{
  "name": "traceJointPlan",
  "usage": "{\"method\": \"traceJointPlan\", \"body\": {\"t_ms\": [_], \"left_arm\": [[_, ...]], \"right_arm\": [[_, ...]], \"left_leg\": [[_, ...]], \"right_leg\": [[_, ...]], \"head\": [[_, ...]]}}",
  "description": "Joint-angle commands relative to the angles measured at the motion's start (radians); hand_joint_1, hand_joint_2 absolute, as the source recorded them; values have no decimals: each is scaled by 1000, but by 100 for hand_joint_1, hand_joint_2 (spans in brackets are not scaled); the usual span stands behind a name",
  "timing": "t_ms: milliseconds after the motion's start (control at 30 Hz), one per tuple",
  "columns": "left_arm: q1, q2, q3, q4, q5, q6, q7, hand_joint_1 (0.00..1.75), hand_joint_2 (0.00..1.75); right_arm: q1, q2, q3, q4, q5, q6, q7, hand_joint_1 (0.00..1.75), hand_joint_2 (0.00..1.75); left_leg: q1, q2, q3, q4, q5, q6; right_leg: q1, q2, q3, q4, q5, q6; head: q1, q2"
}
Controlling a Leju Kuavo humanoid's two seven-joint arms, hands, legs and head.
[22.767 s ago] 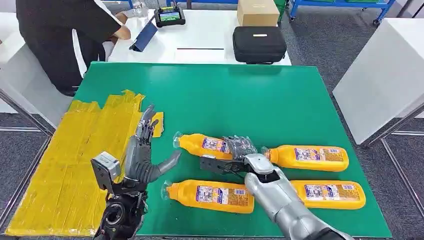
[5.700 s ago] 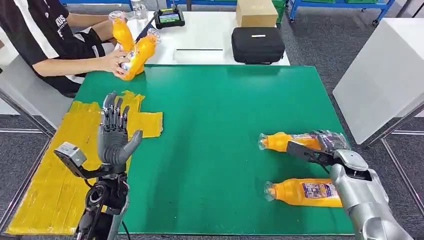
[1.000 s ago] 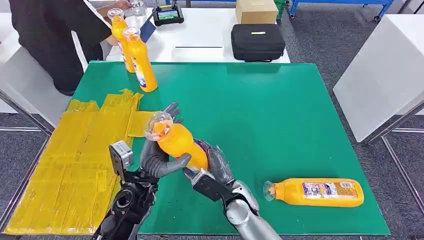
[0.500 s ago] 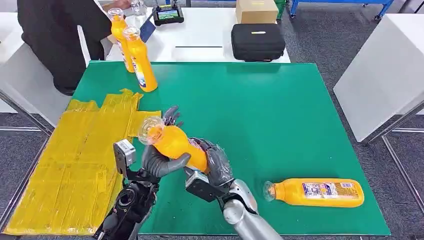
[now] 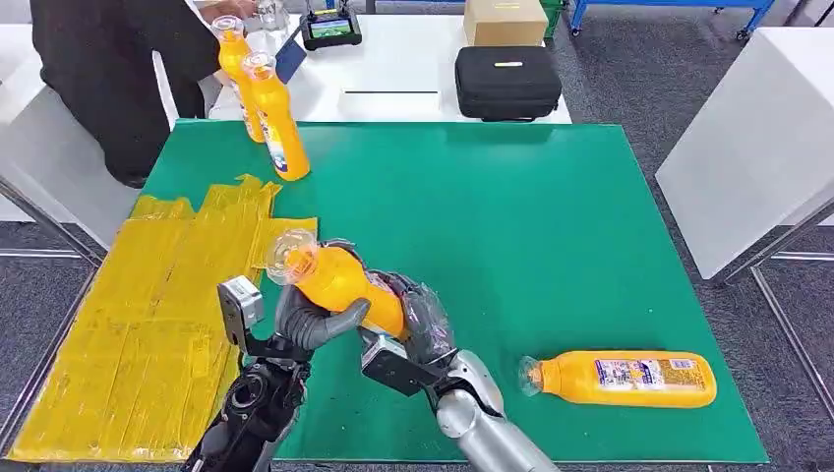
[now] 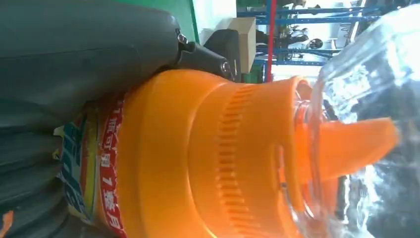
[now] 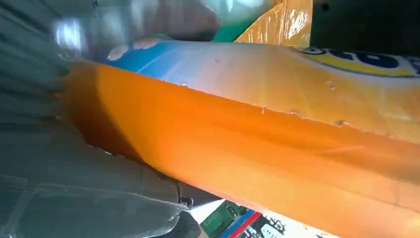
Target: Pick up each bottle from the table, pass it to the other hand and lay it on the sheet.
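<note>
Across the green counter [image 5: 511,216] we see the biggest change first: two bottles that lay on it now stand upright at its far left corner [image 5: 278,120], beside a person in dark clothes [image 5: 108,69], and one bottle lies alone on its side near the right front edge [image 5: 620,379]. That leaves, as we judge it, one more pick after this one.

The yellow sheet [image 5: 128,324] at the left carries no bottle yet.

Over the last second the held bottle [image 5: 339,280] has drifted leftward, its clear cap now nearly over the sheet's inner edge. We read this as the handover itself: our left hand [image 5: 310,320] has its thumb and fingers wrapped around the bottle's shoulder, and our right hand [image 5: 418,320] is still clamped on its lower body, so both hold it at once. The right hand has yet to let go.

As for contents, the bottles are orange and opaque, so we cannot tell how full they are; in the left wrist view the clear cap [image 6: 366,119] covers an orange spout.
</note>
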Motion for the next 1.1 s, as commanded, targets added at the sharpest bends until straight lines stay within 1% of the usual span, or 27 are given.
{"method": "traceJointPlan", "body": {"t_ms": [33,100,133,233,267,300,367,400,433,467,500,533,567,600,633,667,700,733,767,800,833,867,933,967,1000,1033,1100], "left_arm": [[-36,10,39,17,9,23,13,175,175],[-35,21,29,9,-7,27,8,175,175],[-35,25,26,6,-16,35,-1,175,175],[-29,29,31,-22,-46,70,-20,175,175],[-24,37,25,-42,-91,98,-23,175,175],[-22,42,20,-54,-156,151,-27,175,175],[-20,47,14,-71,-279,235,-20,175,175],[-23,49,13,-69,-353,294,-16,175,175],[-26,52,14,-67,-440,365,-9,175,175],[-35,59,19,-60,-557,446,13,175,175],[-46,67,17,-48,-699,518,64,175,175],[-54,71,28,-42,-802,551,106,175,175],[-55,71,33,-43,-804,549,107,175,175],[-65,77,42,-16,-1022,623,194,175,175],[-79,80,52,8,-1245,672,301,175,175],[-85,78,56,11,-1288,671,325,175,175],[-101,78,73,29,-1483,648,421,175,175],[-126,88,68,48,-1621,600,469,175,175],[-145,97,64,64,-1701,556,501,175,175],[-200,198,-59,83,-1709,497,652,175,175],[-251,266,-187,106,-1709,442,777,175,175],[-285,298,-242,133,-1709,394,820,175,175],[-290,295,-235,145,-1709,401,814,175,175],[-290,295,-235,145,-1709,401,814,175,175],[-290,295,-235,145,-1709,401,814,175,175],[-290,295,-235,145,-1709,401,814,175,175],[-290,295,-235,145,-1709,401,814,175,175]], "right_arm": [[-48,-7,68,40,11,-19,3,175,175],[-41,-13,66,19,12,-22,10,175,175],[-38,-17,59,4,4,-21,7,175,175],[-24,-36,35,-65,-37,1,-2,175,175],[-4,-51,16,-124,-97,56,-10,61,175],[21,-65,-5,-186,-172,122,-31,0,175],[86,-111,-45,-355,-231,159,-29,0,175],[109,-122,-65,-414,-251,179,-15,0,175],[128,-131,-87,-460,-264,186,-7,0,175],[146,-140,-112,-504,-272,188,-4,0,175],[156,-145,-128,-527,-272,188,-4,0,175],[171,-148,-145,-550,-271,188,-3,0,175],[176,-148,-149,-554,-270,188,-3,0,175],[188,-142,-163,-561,-260,181,-1,0,175],[202,-138,-180,-575,-253,174,2,0,175],[207,-136,-189,-581,-251,171,5,0,175],[212,-133,-201,-590,-243,168,16,0,175],[214,-131,-215,-601,-238,171,27,0,175],[217,-130,-226,-610,-236,175,33,0,175],[223,-130,-236,-623,-231,182,39,0,175],[229,-129,-245,-635,-223,191,44,0,175],[234,-129,-252,-642,-219,199,47,0,175],[237,-130,-255,-643,-218,201,47,0,175],[237,-130,-255,-643,-218,201,47,0,175],[237,-130,-255,-643,-218,201,47,0,175],[237,-130,-255,-643,-218,201,47,0,175],[237,-130,-255,-643,-218,201,47,0,175]], "left_leg": [[1,1,2,0,-1,-3],[0,1,2,0,-1,-3],[1,2,4,0,-2,-4],[1,1,2,0,-1,-3],[1,1,3,0,-2,-4],[1,0,2,0,-1,-3],[1,-1,2,0,-1,-2],[1,-2,4,0,-2,-4],[1,-2,2,0,-1,-2],[1,-3,2,1,-2,-3],[1,-4,4,1,-3,-4],[1,-5,2,0,-1,-3],[0,-4,0,0,0,-2],[1,-4,2,1,-2,-3],[0,-2,1,0,-1,-2],[1,-2,3,0,-1,-3],[0,-2,1,0,0,-2],[0,-3,3,0,-1,-4],[0,-3,1,0,0,-3],[0,-3,2,0,-1,-4],[0,-3,1,0,0,-3],[1,-6,1,1,0,-4],[1,-6,1,1,0,-4],[0,-1,2,-1,1,-3],[2,0,6,-1,-1,-7],[1,0,2,0,0,-4],[1,-3,4,0,-1,-5]], "right_leg": [[1,0,2,0,-1,0],[0,0,2,0,-1,0],[1,0,4,0,-1,0],[1,-1,2,0,-1,0],[1,-1,3,0,-2,0],[0,-1,2,0,-1,0],[1,-2,2,0,-1,0],[1,-4,4,0,-3,0],[0,-3,2,0,-1,0],[1,-5,3,0,-3,0],[1,-6,5,1,-4,0],[1,-6,3,0,-3,1],[0,-4,1,0,-1,1],[1,-4,3,0,-2,1],[0,-3,1,0,-1,0],[1,-3,3,0,-2,0],[0,-4,2,0,-1,0],[0,-5,3,0,-2,0],[0,-4,1,0,-1,0],[1,-5,3,0,-2,0],[0,-4,1,0,-1,0],[1,-7,2,1,-2,-1],[1,-7,2,0,-2,-1],[1,-2,1,-1,0,-1],[2,-3,5,-1,-2,-1],[1,-1,1,0,0,-2],[2,-5,3,0,-1,-3]], "head": [[0,0],[0,0],[0,0],[0,0],[0,0],[0,0],[0,0],[0,0],[0,0],[0,0],[0,0],[0,0],[0,0],[0,0],[0,0],[0,0],[0,0],[0,0],[0,0],[0,0],[0,0],[0,0],[0,0],[0,0],[0,0],[-1,0],[0,0]]}}
